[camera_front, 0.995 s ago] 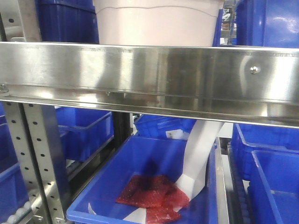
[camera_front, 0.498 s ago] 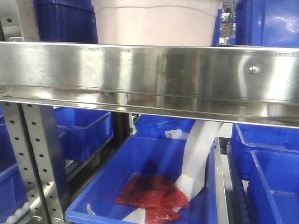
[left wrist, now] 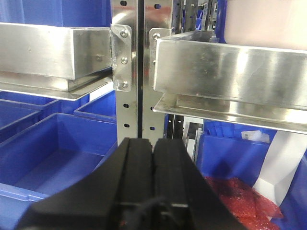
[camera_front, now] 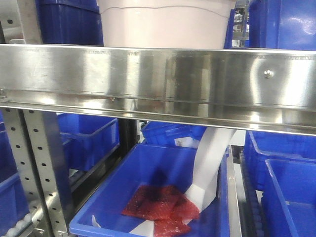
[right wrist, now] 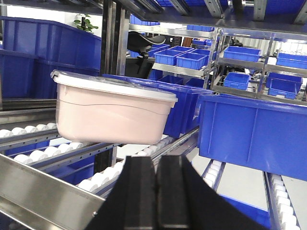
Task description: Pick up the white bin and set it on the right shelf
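- Barely anything has moved since a second ago: in the front view the shiny stainless-steel shelf rail point(camera_front: 158, 81) sits a touch differently in frame, and the pale pinkish-beige plastic tub with the white lid point(camera_front: 165, 22) is in the same spot above it.
- Left gripper point(left wrist: 153, 151): black, matte fingers pressed flat together, no gap, nothing between them and touching nothing.
- It points at a perforated steel upright point(left wrist: 127, 96), where two brushed steel rails meet on bolted brackets.
- Right gripper point(right wrist: 155, 165): same story, black fingers closed against each other, empty.
- Just beyond it, there is the tub point(right wrist: 110, 112) — rounded corners, a wavy moulded line along its smooth side, white lid clipped on at the left end.
- The tub rests on the white roller tracks point(right wrist: 29, 155) of the steel shelf, apart from both grippers.
- Beside it on the same level stands a large glossy blue plastic bin point(right wrist: 254, 134), and more blue bins fill the racks behind.
- Down below in the front view, an open blue plastic bin point(camera_front: 158, 192) holds crumpled red plastic bags point(camera_front: 158, 205) and a long white strip of paper point(camera_front: 210, 165) that leans up and out over its far edge.
- The rail's broad front face is mirror-bright, with smeared reflections and a single screw head point(camera_front: 268, 73) near the right end.
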Controlling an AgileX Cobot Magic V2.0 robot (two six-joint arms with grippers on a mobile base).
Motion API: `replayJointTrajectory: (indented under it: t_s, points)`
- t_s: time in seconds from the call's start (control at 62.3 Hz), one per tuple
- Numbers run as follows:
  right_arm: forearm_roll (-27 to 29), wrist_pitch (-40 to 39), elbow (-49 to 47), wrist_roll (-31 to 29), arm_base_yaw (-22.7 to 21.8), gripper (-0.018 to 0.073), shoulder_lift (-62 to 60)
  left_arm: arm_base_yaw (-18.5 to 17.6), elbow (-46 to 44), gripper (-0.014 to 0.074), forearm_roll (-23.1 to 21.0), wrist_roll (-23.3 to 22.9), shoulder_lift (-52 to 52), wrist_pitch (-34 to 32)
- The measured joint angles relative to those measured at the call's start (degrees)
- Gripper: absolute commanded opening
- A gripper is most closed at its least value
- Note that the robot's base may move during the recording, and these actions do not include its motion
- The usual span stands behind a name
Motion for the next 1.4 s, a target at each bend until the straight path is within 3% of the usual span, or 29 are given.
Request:
replayJointTrajectory:
  t_s: [0.161,0.241,0.546,0.674,0.947,1.397]
  points:
    - [-0.27,0.0,0.0,0.0,0.0,0.0074,0.0,0.0,0.0,-0.0118,0.0,0.0,0.0,0.0]
    - [-4.22,-0.94,0.26,2.72,0.0,0.0074,0.0,0.0,0.0,-0.0118,0.0,0.0,0.0,0.0]
    - [-38.48,-11.91,8.67,34.84,0.56,0.0074,0.76,0.0,0.0,-0.0118,0.0,0.0,0.0,0.0]
    - [-46.92,-18.39,15.24,43.84,0.8,0.0074,0.76,0.0,0.0,-0.0118,0.0,0.0,0.0,0.0]
    - [-48.72,-25.3,28.07,46.25,1.82,0.0074,0.28,0.0,0.0,-0.0118,0.0,0.0,0.0,-0.11]
    - [-49.08,-27.0,28.85,46.15,3.73,0.0074,0.28,0.0,0.0,-0.0118,-0.02,0.0,-0.07,-0.32]
